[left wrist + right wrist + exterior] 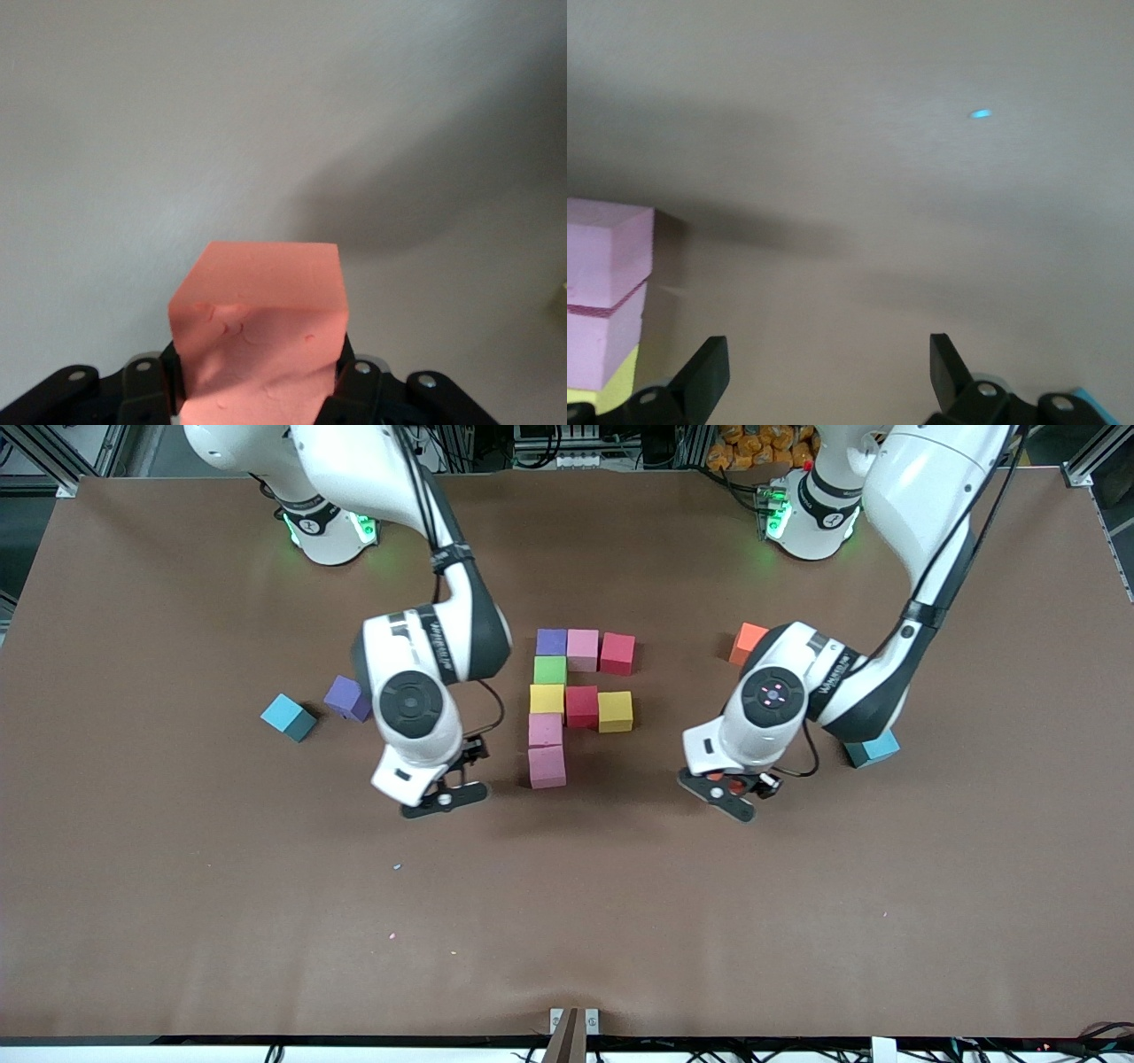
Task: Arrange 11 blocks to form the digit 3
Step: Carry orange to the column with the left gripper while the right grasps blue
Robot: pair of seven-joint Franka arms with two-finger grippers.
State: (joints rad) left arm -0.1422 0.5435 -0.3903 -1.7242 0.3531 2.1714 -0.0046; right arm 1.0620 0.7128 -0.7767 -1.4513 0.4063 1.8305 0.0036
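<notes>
- Front view shows nine cubes joined on the surface [177, 921]: purple [551, 641], pink [582, 648] and red [617, 653] as one bar; green [549, 670]; then yellow [547, 699], red [582, 706], yellow [615, 711]; and two pink [546, 729] [547, 766] continuing the column.
- Judged from that, the last bar lacks two cubes.
- Left gripper [737, 786] hangs over bare surface beside the figure, fingers [347, 376] clamped on the orange cube [266, 328].
- Right gripper [447, 784] hovers beside the pink end, fingers [704, 372] apart, empty.
- Loose purple cube [345, 697] waits toward the right arm's end.
</notes>
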